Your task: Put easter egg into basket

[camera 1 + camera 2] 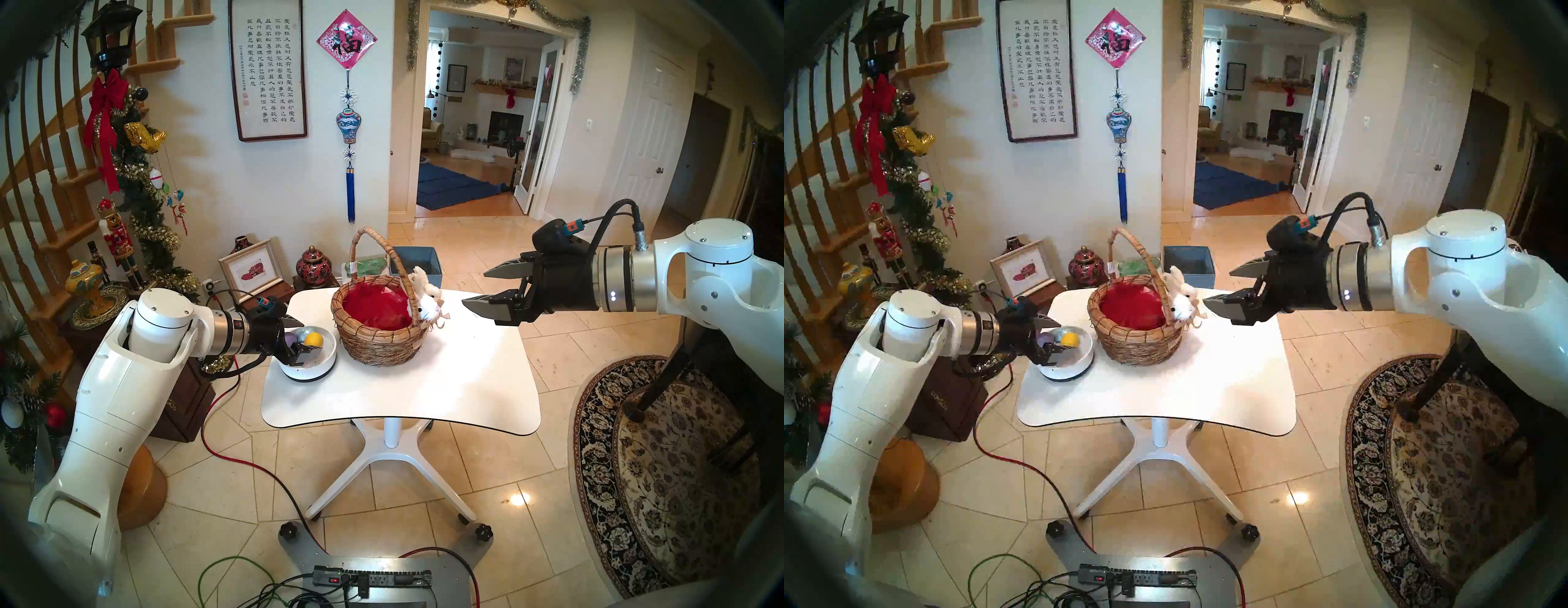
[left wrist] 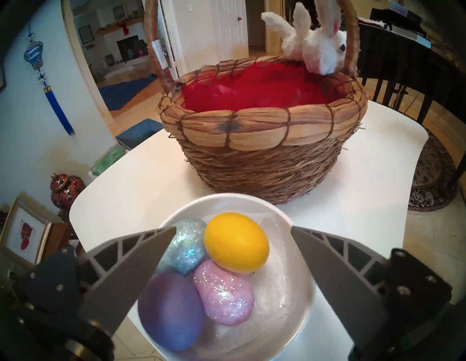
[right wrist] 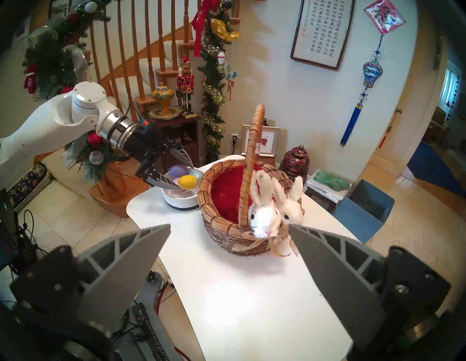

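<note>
While your left gripper (image 2: 233,228) hangs w/ jaws wide over the white bowl (image 2: 300,297), all four eggs sit inside: purple egg (image 2: 170,311), blue glitter egg (image 2: 187,245), pink glitter egg (image 2: 224,293), yellow egg (image 2: 235,242). Nothing's grabbed yet. Next right, the wicker basket (image 1: 384,346) stands just beside the bowl on the white table (image 1: 466,382), red lining bare, no egg in. Far right, your right gripper (image 1: 475,288) hovers wide, empty. Whole job's left, I'd say.
</note>
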Robot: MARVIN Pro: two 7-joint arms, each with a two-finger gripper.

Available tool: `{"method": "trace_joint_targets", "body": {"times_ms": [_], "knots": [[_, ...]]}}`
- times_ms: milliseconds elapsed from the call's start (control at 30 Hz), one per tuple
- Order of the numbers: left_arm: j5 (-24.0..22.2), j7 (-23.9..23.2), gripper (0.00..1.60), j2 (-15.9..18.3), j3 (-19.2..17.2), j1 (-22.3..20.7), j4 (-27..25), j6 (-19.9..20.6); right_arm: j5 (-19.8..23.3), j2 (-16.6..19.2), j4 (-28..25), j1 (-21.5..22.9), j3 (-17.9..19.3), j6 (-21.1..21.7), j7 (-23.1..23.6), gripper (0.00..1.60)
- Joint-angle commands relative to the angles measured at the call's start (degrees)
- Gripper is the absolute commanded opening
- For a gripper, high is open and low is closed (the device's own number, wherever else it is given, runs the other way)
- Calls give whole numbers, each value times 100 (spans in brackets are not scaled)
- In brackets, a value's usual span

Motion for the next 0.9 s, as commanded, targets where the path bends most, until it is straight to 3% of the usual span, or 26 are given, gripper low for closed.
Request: {"method": "trace_joint_targets", "body": {"times_ms": [0, 867], "knots": [[12, 10, 160, -21, 10, -136, -32, -108, -13, 6, 10, 5, 125, -25, 13, 160], [125, -13, 160, -11, 77, -106, 0, -199, -14, 7, 2, -120, 249, -31, 14, 160]]}}
